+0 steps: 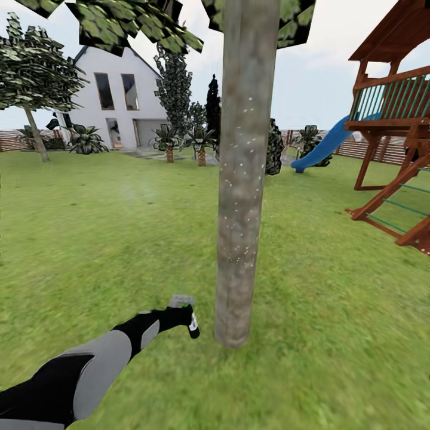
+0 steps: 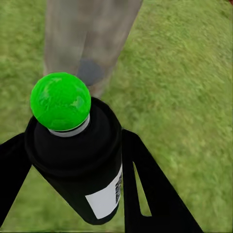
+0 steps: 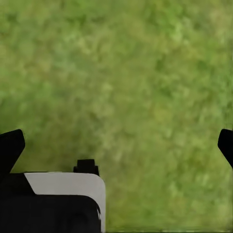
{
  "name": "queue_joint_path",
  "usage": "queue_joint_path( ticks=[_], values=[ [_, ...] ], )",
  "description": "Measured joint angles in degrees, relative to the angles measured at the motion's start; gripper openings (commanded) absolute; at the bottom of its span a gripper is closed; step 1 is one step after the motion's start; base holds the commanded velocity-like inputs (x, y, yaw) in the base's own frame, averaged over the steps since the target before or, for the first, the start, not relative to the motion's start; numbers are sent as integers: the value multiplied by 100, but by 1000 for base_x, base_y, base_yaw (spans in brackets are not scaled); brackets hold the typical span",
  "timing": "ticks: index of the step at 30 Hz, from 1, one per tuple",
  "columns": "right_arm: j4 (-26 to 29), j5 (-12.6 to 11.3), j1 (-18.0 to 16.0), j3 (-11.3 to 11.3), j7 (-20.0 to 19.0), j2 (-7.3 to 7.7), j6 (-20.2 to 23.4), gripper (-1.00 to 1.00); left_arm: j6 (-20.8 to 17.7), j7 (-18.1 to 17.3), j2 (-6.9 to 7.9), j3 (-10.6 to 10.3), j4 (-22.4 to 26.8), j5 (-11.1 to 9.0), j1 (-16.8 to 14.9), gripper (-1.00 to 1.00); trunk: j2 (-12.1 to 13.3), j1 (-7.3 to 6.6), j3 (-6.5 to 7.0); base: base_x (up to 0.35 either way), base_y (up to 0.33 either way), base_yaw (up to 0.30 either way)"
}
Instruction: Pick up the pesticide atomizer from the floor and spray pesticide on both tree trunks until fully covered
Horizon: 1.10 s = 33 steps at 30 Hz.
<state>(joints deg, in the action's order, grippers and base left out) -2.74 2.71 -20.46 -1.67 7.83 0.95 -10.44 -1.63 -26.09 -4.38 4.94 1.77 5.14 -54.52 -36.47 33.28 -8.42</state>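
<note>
Clamped between my left jaws (image 2: 73,194), the pesticide atomizer (image 2: 77,160) sits low beside the tree trunk (image 1: 242,179), already white-specked higher up. I judge spraying underway; next, sweep the bare base. Right jaws (image 3: 116,145) hang spread over lawn (image 3: 126,73).

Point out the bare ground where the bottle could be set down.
Open lawn lies left of the trunk, and between trunk and playset. It is tight at the trunk's foot, where the left gripper holds the bottle.
</note>
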Motion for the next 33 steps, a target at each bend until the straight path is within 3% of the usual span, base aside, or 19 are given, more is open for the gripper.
queue_joint_path(
  ticks=[5, 13, 17, 18, 19, 20, 21, 23, 24, 25, 28, 30, 31, 33],
  values=[
    [-1, 4, -3, -3, -1, 3, 2, 100, 117, -2, 82, -2, 2, 3, 255, -100, 1, -1, 0, -340, 134, 0],
    [8, 6, -2, -4, 11, 22, -4, 100, 152, -2, 84, 15, 5, 1, 492, -100, 1, -1, 0, -347, 123, 0],
    [29, 6, -6, -8, 17, 308, -20, 100, 500, -10, 85, 19, 13, 28, 668, -100, 1, -1, 1, -350, 121, 0],
    [171, 8, -13, -15, 3, 353, -34, 100, 576, -13, 89, -16, 8, 295, 733, -100, 1, -1, 0, -350, 121, 0],
    [278, 8, -14, -16, -5, 373, -34, 100, 596, -13, 90, 5, 10, 408, 753, -100, 0, -1, 1, -350, 121, 0],
    [742, 13, -18, -14, -95, 494, 8, 100, 630, -16, 93, -28, 6, 827, 816, -100, 0, 0, 1, -350, 122, 0],
    [1151, 13, -26, -10, -245, 608, 125, 100, 645, -17, 94, -15, 7, 1100, 858, -100, -1, 0, 1, -350, 122, 0],
    [2024, 8, -159, -3, -714, 935, 783, 100, 664, -22, 95, 0, 8, 1471, 911, -100, -1, 0, 2, -350, 121, 0],
    [2493, 2, -369, 4, -1157, 1145, 1318, 100, 671, -28, 96, -3, 8, 1601, 939, -100, -1, 0, 1, -285, 98, 0],
    [2702, -2, -663, 3, -1439, 1245, 1573, 100, 672, -28, 95, -3, 7, 1651, 974, -100, 0, -1, 2, -182, 63, 0],
    [2992, -5, -1502, 7, -2195, 1400, 1976, 100, 672, -54, 95, 2, 13, 1717, 1053, -100, 0, -4, 2, -57, 20, 0],
    [3026, -6, -1735, 6, -2971, 1428, 2035, 100, 679, -187, 94, 2, 16, 1726, 1062, -100, 0, -4, 2, -15, 5, 0],
    [3042, -12, -1830, 3, -3800, 1435, 2058, 100, 684, -553, 94, -11, 21, 1731, 1066, -100, 0, -4, 1, -6, 2, 0],
    [3064, -19, -1915, 3, -5055, 1438, 2137, 100, 815, -1326, 95, -137, 100, 1724, 1068, -100, 0, -5, 1, -3, 1, 0]
  ],
)
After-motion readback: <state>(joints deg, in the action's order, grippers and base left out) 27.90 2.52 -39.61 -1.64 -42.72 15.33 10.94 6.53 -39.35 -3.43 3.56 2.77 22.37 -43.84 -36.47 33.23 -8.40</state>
